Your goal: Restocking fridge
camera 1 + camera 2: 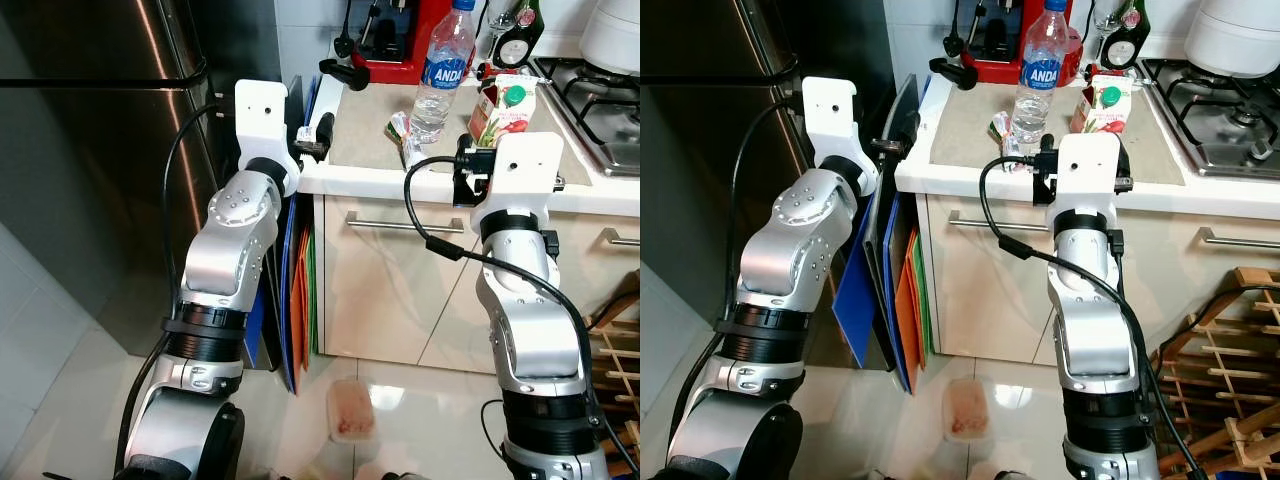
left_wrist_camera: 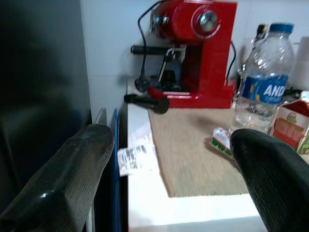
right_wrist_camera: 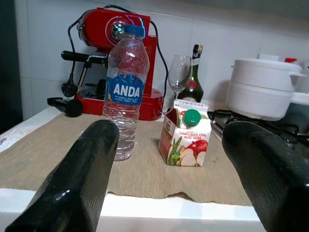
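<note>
right end effector [image 3: 164,174] spread wide, facing bottle [image 3: 126,92] and carton [image 3: 186,133] on counter [image 1: 370,125]; left end effector [image 2: 169,179] wide at counter's edge; head views add fridge [image 1: 90,150].

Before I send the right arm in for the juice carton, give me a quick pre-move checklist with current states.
1. Right pincer open: ok, fingers spread wide.
2. Right pincer lined up with juice carton: ok, the carton sits between the fingers in the right wrist view, not yet reached.
3. Carton upright, green cap on: ok.
4. Room beside the carton: not ok, the water bottle stands close by on the mat.
5. Left pincer out of the way: ok, open at the counter corner beside the fridge.
6. Fridge door open for restocking: not ok, it looks shut.
</note>
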{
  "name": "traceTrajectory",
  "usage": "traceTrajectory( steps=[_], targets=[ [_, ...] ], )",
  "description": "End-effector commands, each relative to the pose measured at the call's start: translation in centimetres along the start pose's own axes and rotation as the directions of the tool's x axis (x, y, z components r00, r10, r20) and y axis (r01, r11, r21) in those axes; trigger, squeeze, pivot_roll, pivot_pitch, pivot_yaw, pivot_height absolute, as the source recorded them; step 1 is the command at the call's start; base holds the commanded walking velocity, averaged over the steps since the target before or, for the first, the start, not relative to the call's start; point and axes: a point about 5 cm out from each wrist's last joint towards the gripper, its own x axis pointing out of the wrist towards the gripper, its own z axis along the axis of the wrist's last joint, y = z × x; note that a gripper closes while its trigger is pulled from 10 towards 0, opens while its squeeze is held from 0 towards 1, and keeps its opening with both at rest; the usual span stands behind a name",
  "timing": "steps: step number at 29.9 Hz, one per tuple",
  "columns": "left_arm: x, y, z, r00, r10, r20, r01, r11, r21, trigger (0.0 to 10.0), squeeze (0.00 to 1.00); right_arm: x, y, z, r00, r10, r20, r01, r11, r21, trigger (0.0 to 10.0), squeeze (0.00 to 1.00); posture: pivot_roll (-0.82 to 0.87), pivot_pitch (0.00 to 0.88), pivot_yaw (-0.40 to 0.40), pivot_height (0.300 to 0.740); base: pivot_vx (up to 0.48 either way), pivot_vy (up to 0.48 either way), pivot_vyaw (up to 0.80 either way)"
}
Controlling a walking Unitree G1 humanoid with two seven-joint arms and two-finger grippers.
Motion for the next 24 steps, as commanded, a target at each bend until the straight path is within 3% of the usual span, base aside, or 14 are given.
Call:
traceTrajectory(
  steps=[1, 4, 8, 24],
  targets=[
    [-0.1, 0.0, -0.3, 1.000, -0.014, 0.002, 0.014, 1.000, 0.015, 10.0, 0.00, 0.2, 0.2, 0.0, 1.000, -0.008, 0.006, 0.007, 1.000, 0.026, 10.0, 0.00, -0.01, 0.000, 0.050, 0.740, 0.000, 0.000, 0.00],
    [-0.3, -0.8, 0.2, 0.996, -0.073, 0.055, 0.073, 0.997, 0.007, 10.0, 0.00, 0.2, 0.7, -0.2, 1.000, 0.008, 0.002, -0.008, 0.999, 0.045, 10.0, 0.00, -0.01, 0.000, 0.050, 0.740, 0.000, 0.000, 0.00],
    [-0.4, -1.1, 0.5, 0.992, -0.079, 0.094, 0.078, 0.997, 0.019, 10.0, 0.00, 0.2, 1.0, -0.5, 1.000, 0.013, -0.006, -0.012, 0.999, 0.051, 10.0, 0.00, -0.01, 0.000, 0.044, 0.740, 0.000, -0.068, 0.00],
    [-0.2, -2.6, 0.9, 0.973, -0.159, 0.167, 0.156, 0.987, 0.030, 10.0, 0.00, 1.2, 1.0, 0.0, 0.999, 0.005, 0.053, -0.006, 0.999, 0.035, 10.0, 0.00, -0.02, 0.000, 0.037, 0.740, 0.000, -0.472, 0.00]
  ],
)
